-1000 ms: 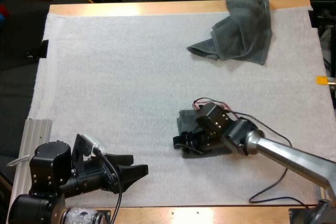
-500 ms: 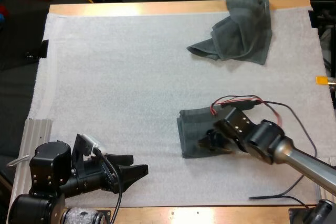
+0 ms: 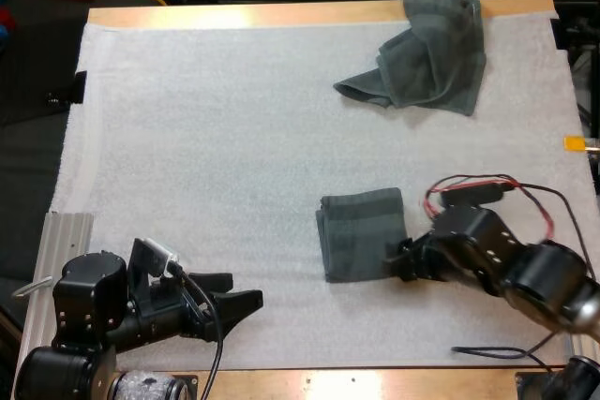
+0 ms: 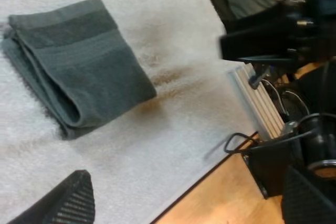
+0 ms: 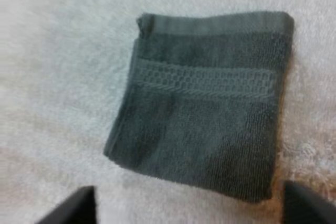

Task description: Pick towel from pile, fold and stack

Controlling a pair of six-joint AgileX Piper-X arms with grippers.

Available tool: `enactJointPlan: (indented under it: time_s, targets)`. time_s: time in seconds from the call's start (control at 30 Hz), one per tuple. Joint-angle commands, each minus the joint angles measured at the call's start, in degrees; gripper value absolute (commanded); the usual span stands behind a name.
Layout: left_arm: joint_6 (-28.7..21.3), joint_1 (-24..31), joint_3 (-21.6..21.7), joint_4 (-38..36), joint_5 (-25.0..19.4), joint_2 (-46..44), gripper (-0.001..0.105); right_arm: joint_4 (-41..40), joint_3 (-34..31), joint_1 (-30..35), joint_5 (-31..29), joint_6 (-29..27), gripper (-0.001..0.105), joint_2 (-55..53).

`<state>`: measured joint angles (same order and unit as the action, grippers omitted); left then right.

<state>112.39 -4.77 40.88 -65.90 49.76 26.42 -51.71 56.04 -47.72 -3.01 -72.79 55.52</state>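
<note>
Our right end effector (image 3: 397, 264) has backed off to the right. A second ago it sat on top of the folded towel (image 3: 361, 233); now its fingers stand apart just beside that towel's right edge, holding nothing. The right wrist view agrees, with both fingertips spread wide and clear of the cloth. The folded towel lies flat and square on the white mat (image 3: 206, 138), right of centre in the lower half of the high view. It is in the same spot as before, so the release did not drag it. We judge this fold finished and set down as the base of the stack. Our left end effector (image 3: 239, 292) has not moved; it rests at the lower left, fingers apart and empty. The crumpled towel (image 3: 427, 49) lies untouched at the upper right, reaching onto the wooden far edge of the worktop (image 3: 281, 14). We take it as the next pick.
</note>
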Motion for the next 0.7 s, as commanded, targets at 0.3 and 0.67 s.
enactJointPlan:
  time_s: [0.3, 0.67]
  targets:
    - [0.1, -0.2, -2.7, 2.3, -1.1, 0.8, 0.071, -3.4, 0.4, 0.1, 0.4, 1.3, 0.079, -10.0]
    - [3.6, -0.2, -9.4, 11.5, 2.8, 5.6, 0.071, -4.1, 0.4, 0.1, 2.1, 2.1, 0.079, -12.9]
